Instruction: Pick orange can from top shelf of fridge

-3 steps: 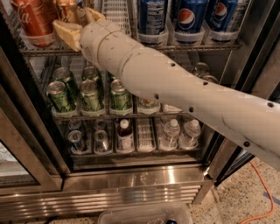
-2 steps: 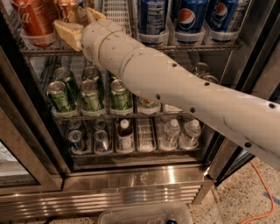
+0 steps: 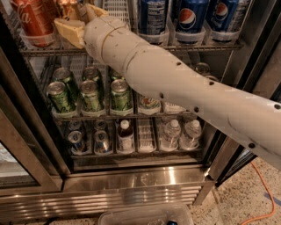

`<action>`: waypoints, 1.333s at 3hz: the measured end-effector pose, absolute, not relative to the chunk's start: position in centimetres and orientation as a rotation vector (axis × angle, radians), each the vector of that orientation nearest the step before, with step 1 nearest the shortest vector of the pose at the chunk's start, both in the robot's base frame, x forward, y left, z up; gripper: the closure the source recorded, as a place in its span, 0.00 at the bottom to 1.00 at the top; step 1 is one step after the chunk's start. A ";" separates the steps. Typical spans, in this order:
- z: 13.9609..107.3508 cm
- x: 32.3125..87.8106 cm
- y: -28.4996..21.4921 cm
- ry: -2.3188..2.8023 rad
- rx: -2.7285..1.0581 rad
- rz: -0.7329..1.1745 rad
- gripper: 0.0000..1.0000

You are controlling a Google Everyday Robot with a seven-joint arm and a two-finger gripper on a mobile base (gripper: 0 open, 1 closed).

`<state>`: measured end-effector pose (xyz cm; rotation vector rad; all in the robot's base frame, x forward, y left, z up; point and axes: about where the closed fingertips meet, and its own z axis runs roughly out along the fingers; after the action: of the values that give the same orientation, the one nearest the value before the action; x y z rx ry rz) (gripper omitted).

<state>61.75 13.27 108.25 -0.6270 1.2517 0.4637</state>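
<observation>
The orange can (image 3: 67, 5) stands on the top shelf (image 3: 197, 45) of the fridge (image 3: 131, 180), just right of a red Coca-Cola can (image 3: 33, 22); only its lower part shows at the top edge of the camera view. My gripper (image 3: 75, 17), tan-coloured on the end of the white arm (image 3: 175, 83), is right at the can, at the front of the shelf. The arm reaches in from the lower right through the open door. Blue Pepsi cans (image 3: 189, 17) stand further right on the same shelf.
Green cans (image 3: 61, 96) fill the rack below, partly under the arm. The lowest rack holds small cans and water bottles (image 3: 169, 134). A dark door frame (image 3: 30, 132) stands at the left. A clear plastic tub (image 3: 145, 215) and an orange cable (image 3: 259, 193) lie on the floor.
</observation>
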 end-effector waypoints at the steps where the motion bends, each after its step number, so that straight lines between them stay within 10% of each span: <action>1: 109.3 61.7 12.9 1.222 -0.616 0.448 1.00; 4: 110.9 62.1 12.8 1.173 -0.617 0.429 1.00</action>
<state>62.14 12.76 110.94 -0.6165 1.1732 0.4287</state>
